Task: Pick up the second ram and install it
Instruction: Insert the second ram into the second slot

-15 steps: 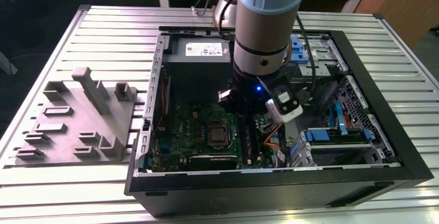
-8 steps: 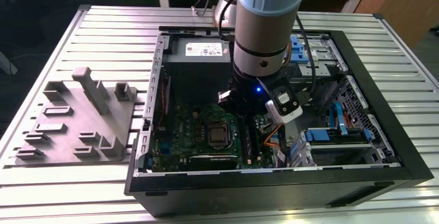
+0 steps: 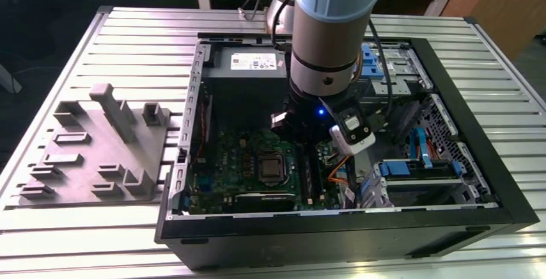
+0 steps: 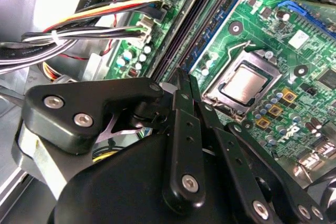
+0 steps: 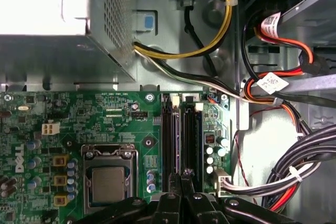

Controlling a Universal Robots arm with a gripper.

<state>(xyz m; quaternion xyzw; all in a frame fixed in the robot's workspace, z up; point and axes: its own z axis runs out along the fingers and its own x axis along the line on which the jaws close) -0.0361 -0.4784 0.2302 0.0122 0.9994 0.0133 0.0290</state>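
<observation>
You see, exterior view's left: grey tray (image 3: 94, 164) on slatted table (image 3: 137, 36), beside open computer case (image 3: 341, 237); green board (image 5: 105, 119), processor (image 5: 107, 184), cables (image 5: 304, 150) inside.

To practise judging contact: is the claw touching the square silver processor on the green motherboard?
Apart. The first wrist view shows green motherboard between the claw and the square silver processor.
</observation>
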